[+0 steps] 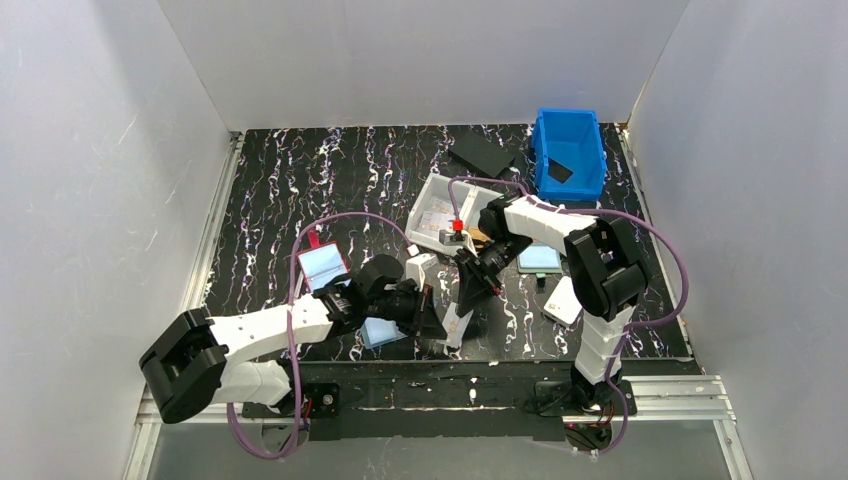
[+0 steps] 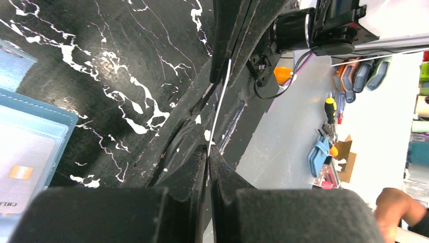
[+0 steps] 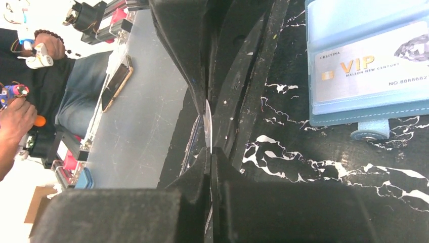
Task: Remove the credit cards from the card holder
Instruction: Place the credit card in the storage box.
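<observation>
Because the credit card (image 3: 207, 124) is thin, stiff and slick, left jaws and right jaws both clamp shut on its opposite ends (edges are the only purchase). The card holder (image 3: 354, 15) lies flat on the near desk (image 1: 300, 180) beside them.

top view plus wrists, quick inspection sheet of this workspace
surface: black white-veined tabletop
job's things: flat light-blue bifold card holder, silver VIP card in its pocket; thin pale credit card pinched edge-on between both tools
clutter: blue plastic bin, clear tray of cards, red-edged holder, teal holder
grippers: left tool and right tool both shut on that card
cables: purple cables loop over the table
surroundings: white walls; person's hand beyond the table
</observation>
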`<state>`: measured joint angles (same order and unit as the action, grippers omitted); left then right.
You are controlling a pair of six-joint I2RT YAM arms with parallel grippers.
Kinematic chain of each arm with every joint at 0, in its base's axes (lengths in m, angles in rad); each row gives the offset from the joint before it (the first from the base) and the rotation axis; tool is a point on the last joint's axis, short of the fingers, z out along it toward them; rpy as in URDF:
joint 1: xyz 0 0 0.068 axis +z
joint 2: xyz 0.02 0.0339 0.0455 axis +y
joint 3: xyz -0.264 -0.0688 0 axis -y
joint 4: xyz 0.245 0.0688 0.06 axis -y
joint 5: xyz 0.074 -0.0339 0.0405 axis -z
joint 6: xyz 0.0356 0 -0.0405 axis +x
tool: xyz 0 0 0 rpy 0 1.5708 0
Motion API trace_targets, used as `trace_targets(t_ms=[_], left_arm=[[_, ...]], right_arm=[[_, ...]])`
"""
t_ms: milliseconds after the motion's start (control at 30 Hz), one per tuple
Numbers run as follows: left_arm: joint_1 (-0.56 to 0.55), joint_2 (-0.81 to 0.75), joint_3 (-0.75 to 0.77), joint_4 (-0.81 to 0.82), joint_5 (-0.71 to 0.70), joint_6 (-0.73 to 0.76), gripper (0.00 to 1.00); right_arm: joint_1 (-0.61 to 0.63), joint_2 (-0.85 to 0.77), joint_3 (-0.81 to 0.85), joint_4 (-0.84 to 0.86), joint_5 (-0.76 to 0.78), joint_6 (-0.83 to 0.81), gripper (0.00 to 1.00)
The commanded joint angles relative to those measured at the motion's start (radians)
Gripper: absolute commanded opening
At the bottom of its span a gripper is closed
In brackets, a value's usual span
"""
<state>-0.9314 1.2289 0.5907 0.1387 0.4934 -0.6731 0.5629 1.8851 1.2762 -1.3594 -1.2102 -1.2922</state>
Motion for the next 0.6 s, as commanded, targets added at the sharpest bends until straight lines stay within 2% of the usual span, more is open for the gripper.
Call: trace_targets(t_ms=[0, 67, 133, 233, 333, 367, 433, 567], left_arm=[[-0.002, -0.061, -0.007, -0.039, -0.104, -0.007, 0.12], [-0.001, -0.122, -0.013, -0.104, -0.209, -0.015, 0.3], [-0.001, -0.206, -0.037, -0.132, -0.29, -0.024, 0.46], [0.001, -0.372, -0.096, -0.181, -0.389, -0.05, 0.7], [0.005, -0.553, -0.168, -0.193, -0.454, -0.089, 0.92], [0.005, -0.609, -0.19, -0.199, -0.474, -0.103, 0.97], [0.009, -0.71, -0.228, -0.217, -0.503, -0.132, 0.98], [0.01, -0.864, -0.276, -0.281, -0.538, -0.185, 0.98]], right_arm=[[0.009, -0.021, 0.039, -0.058, -0.032, -0.049, 0.01], [0.004, -0.03, 0.039, -0.031, -0.029, -0.02, 0.01], [-0.011, -0.05, 0.026, 0.04, -0.02, 0.084, 0.01], [-0.052, -0.104, -0.023, 0.233, 0.009, 0.296, 0.01], [-0.101, -0.199, -0.101, 0.518, 0.076, 0.585, 0.01], [-0.115, -0.253, -0.14, 0.638, 0.113, 0.702, 0.01], [-0.126, -0.331, -0.188, 0.872, 0.206, 0.893, 0.01], [-0.133, -0.403, -0.166, 1.059, 0.389, 1.128, 0.01]])
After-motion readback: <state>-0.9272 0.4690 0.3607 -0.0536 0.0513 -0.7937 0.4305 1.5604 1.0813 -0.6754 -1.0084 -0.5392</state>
